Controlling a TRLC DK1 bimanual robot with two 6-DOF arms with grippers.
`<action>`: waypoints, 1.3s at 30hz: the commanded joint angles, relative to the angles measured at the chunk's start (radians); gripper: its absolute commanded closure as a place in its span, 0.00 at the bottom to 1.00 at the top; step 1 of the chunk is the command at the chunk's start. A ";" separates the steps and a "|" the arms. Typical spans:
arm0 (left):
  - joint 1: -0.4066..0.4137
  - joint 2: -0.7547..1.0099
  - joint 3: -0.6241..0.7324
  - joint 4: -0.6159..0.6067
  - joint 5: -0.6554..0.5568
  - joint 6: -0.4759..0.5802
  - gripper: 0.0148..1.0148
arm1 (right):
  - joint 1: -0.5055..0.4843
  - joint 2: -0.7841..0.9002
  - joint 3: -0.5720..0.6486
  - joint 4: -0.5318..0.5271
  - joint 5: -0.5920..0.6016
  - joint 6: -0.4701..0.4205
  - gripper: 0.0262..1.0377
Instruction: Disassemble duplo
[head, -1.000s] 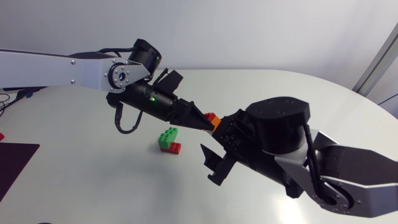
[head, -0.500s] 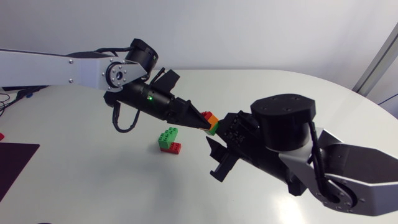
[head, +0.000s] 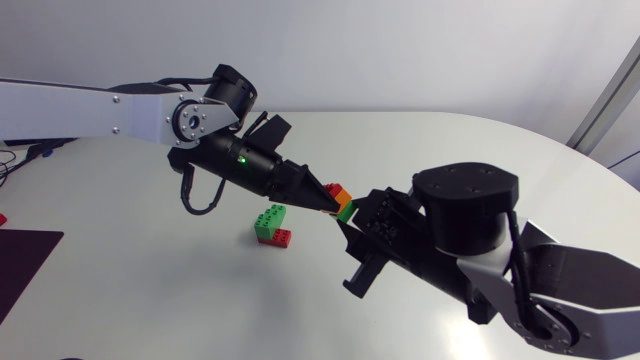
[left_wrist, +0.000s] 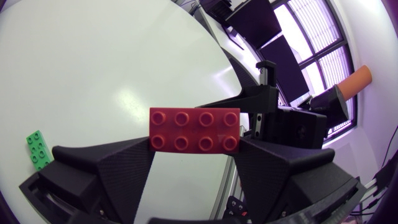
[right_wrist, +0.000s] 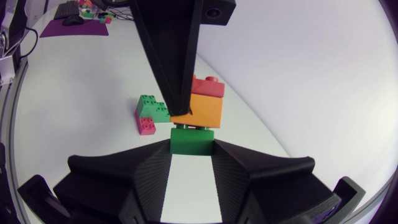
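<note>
duplo stack (head: 343, 201) of three bricks hangs in the air over the middle of the white table (head: 460, 150), held between two black grippers that meet nose to nose. the left gripper (head: 327, 197), at the end of the left arm (head: 100, 105) that stretches in from the side, is clamped on the red brick (head: 338, 188) at the top of the stack. seen from its own wrist, the red brick (left_wrist: 194, 129) shows all eight studs and bridges the gap between the two fingers (left_wrist: 106, 168), touching both. the right gripper (head: 352, 224), on the bulky right arm (head: 470, 225) that comes in from the opposite side, is closed on the green brick (head: 348, 212) at the bottom. from the right wrist, the green brick (right_wrist: 193, 140) sits squeezed between the tips of its own wedge fingers (right_wrist: 124, 177). the orange brick (right_wrist: 206, 109) lies between the other two, with the red one on top of it. studs of the green brick show just under the orange brick, and whether those two are joined cannot be told. the left gripper's fingers come down from above and end against the side of the orange and red bricks. a small stack (head: 272, 225), green on red, stands on the table near the grippers, apart from both.
</note>
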 joint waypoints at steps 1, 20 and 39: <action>0.004 -0.031 0.078 0.001 0.018 -0.023 0.63 | 0.020 0.015 -0.061 -0.013 -0.013 -0.048 0.71; 0.103 -0.020 -0.034 -0.052 -0.182 0.136 0.62 | -0.236 0.198 0.029 -0.155 -0.140 -0.010 0.68; 0.066 -0.055 -0.101 -0.016 -0.217 0.322 0.62 | -0.273 0.225 0.155 -0.430 -0.261 0.115 0.04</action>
